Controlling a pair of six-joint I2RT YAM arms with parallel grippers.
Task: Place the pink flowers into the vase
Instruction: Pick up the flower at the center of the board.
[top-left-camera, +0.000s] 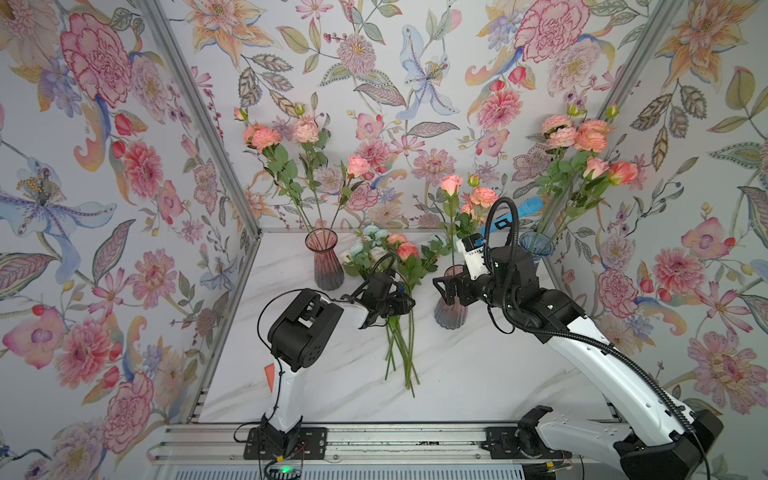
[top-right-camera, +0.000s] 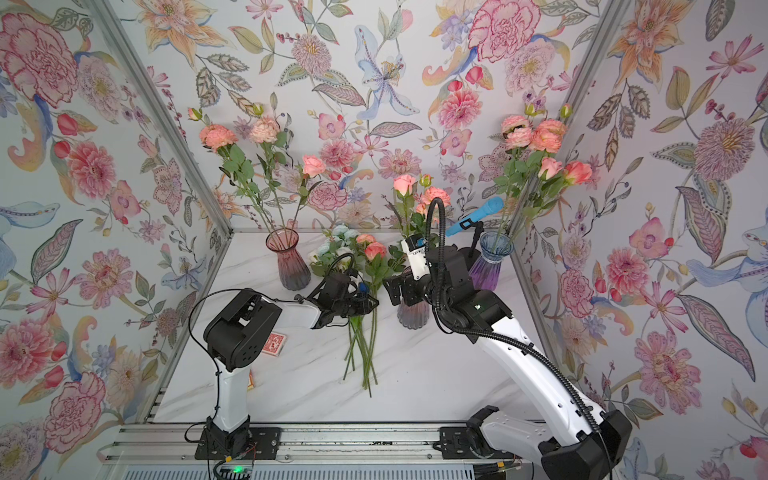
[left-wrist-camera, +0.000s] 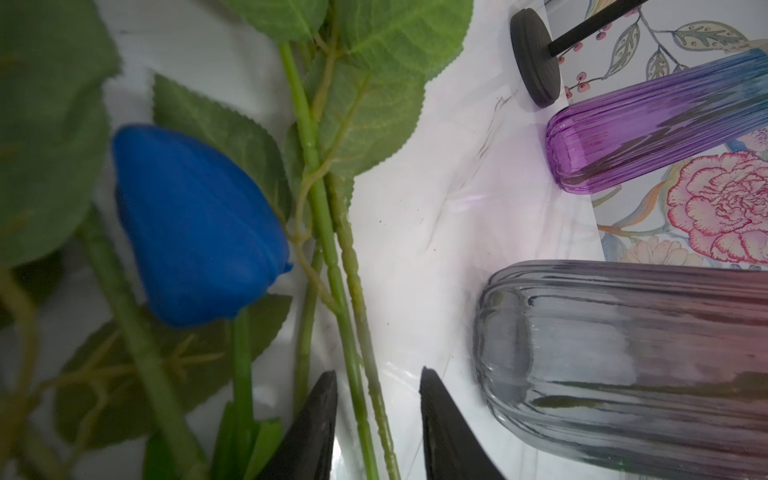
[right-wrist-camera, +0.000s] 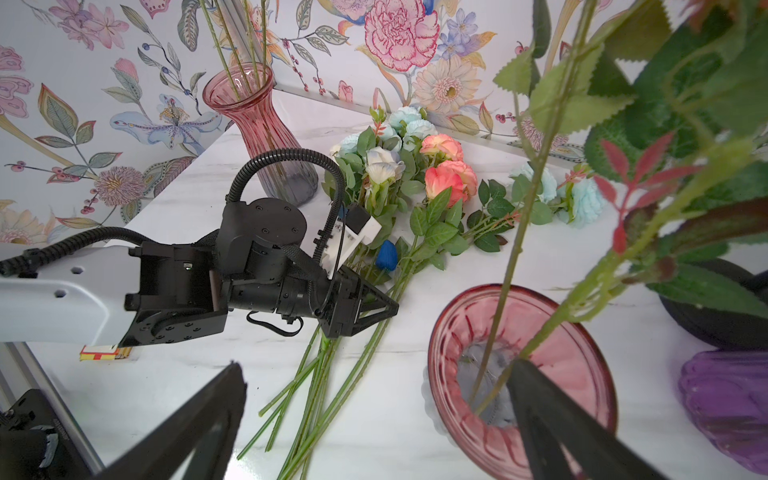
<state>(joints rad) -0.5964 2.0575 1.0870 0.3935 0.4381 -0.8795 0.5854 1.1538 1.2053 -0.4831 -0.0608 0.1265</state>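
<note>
A bunch of pink flowers (top-left-camera: 406, 250) (top-right-camera: 374, 250) (right-wrist-camera: 446, 176) lies on the marble table, mixed with white and pale blue blooms; its green stems (top-left-camera: 405, 357) (left-wrist-camera: 332, 249) point toward the front. My left gripper (top-left-camera: 405, 305) (top-right-camera: 370, 306) (left-wrist-camera: 377, 372) (right-wrist-camera: 388, 309) is low over the stems, jaws open, with two thin stems in the gap. My right gripper (top-left-camera: 440, 289) (top-right-camera: 390, 289) (right-wrist-camera: 376, 365) is wide open and empty, hovering by the rim of the middle pink-grey vase (top-left-camera: 451, 311) (top-right-camera: 413, 316) (left-wrist-camera: 623, 365) (right-wrist-camera: 590, 365), which holds pink flowers.
A pink vase (top-left-camera: 328, 266) with tall pink flowers stands at the back left. A blue-purple vase (top-left-camera: 536, 245) (left-wrist-camera: 644, 133) with flowers stands at the back right. A blue microphone (top-left-camera: 528, 206) on a stand is behind my right arm. A blue tulip (left-wrist-camera: 195, 224) lies among the stems. A card box (top-right-camera: 276, 343) lies by the left arm.
</note>
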